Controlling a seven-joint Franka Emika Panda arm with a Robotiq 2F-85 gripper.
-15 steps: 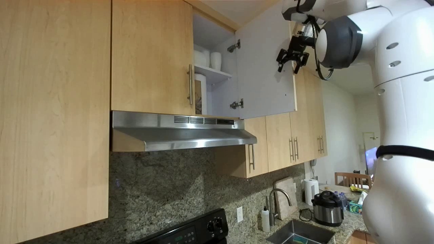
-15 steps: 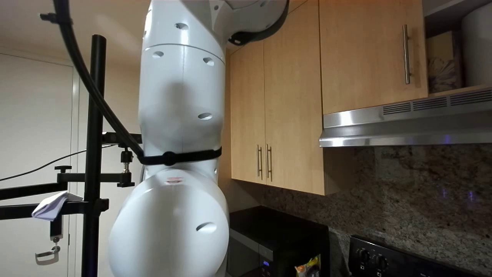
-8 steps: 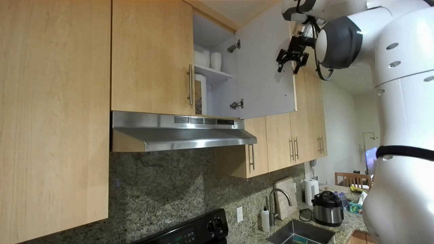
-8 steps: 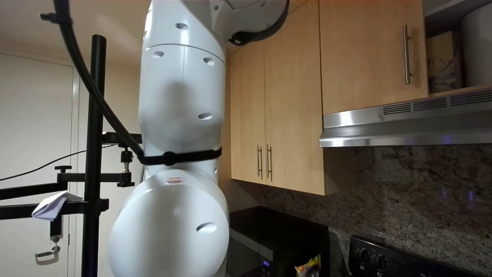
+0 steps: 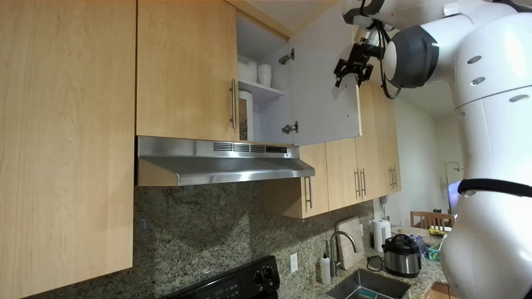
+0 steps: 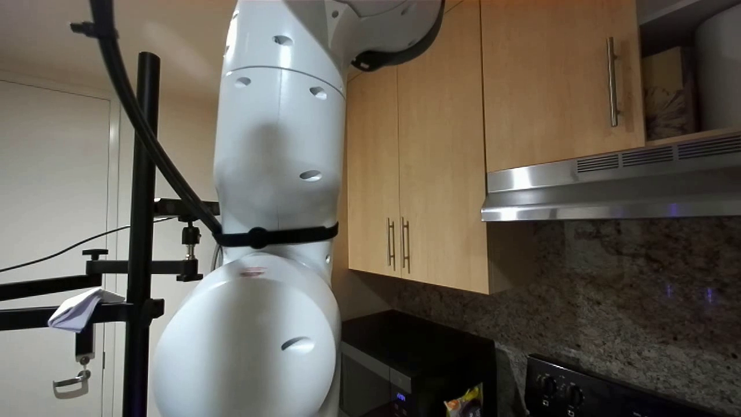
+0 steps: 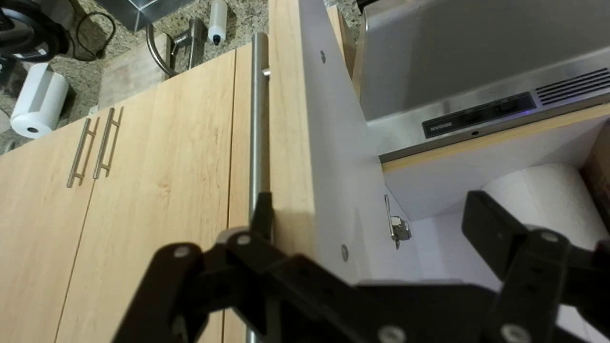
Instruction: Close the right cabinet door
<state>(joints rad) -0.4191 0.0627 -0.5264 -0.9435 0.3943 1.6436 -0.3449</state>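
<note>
The 2 fingers [image 7: 491, 233] of the gripper [image 5: 350, 81] are standing wide apart, and in the wrist view the right cabinet door [image 7: 340, 157] is showing its free edge in the gap between them. That door is standing swung out from its cabinet [image 5: 274, 114], its pale grey-white inner face lying toward 1 finger and its slim silver bar handle [image 7: 259, 119] running behind the tip of the other; whether either finger is touching door or handle, I cannot tell. In an exterior view the fingers are hanging from the white arm [image 5: 494, 124] in front of the door's upper part, near the free edge, while 2 hinges [image 5: 286, 56] are sitting at the opposite edge from them. Past the fingers, inside the cabinet, a shelf [image 5: 266, 92] is bearing white dishware [image 5: 264, 74], and a white roll [image 7: 548, 190] is standing beneath it. The twin door [image 5: 187, 74] is lying flush, well apart from the fingers. Lower than the fingers the steel range hood [image 5: 232, 166] is jutting out, and farther down a faucet [image 5: 333, 255] is curving beside a sink [image 5: 376, 278], with a black-and-steel cooker [image 5: 402, 261] sitting nearby. On the handle side of the fingers, longer maple doors [image 7: 167, 166] are hanging with 2 bar handles [image 7: 104, 143] side by side.
</note>
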